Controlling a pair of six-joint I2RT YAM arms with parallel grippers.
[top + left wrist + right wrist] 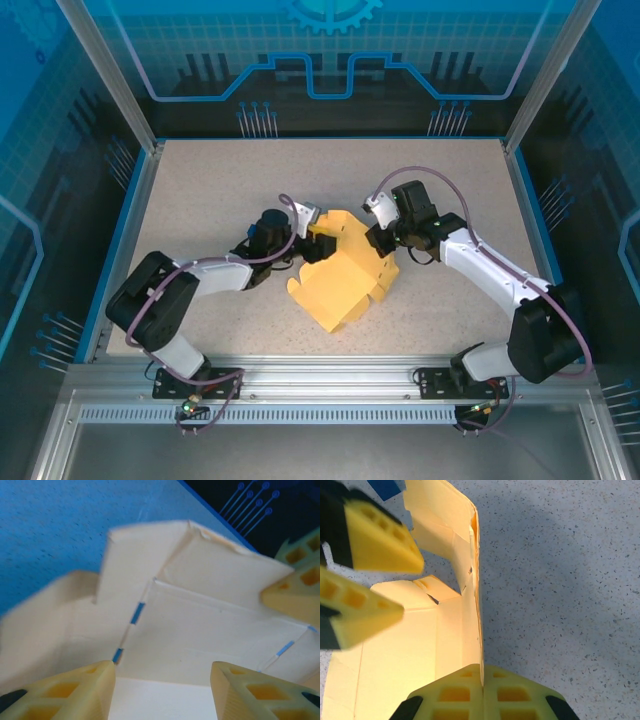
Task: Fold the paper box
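Pressed together at the bottom of the right wrist view, the right gripper [482,691] is pinching the top edge of 1 raised wall of the paper box [405,665]. The left gripper [161,669] stands spread, its 2 fingers apart over the inside of the card and holding nothing. The box lies partly folded near the middle of the table [450,190], between the 2 grippers, with the near half of the sheet flat and the far flaps standing. Handling, as a judgement: thin card, very light and only stiff along its scored lines, so it will likely bow or crease if you squeeze mid-panel, and it may skid on the speckled top when pushed from 1 side only. Take hold close to a fold line or at a wall's edge (where the right pinch sits now looks sound), and use the free pincer to brace the neighbouring flap. The blue rim [137,225] is well apart from the box on every side, so the table leaves open room. The tight spot is between the fingertips themselves, which are near each other over the far flaps.
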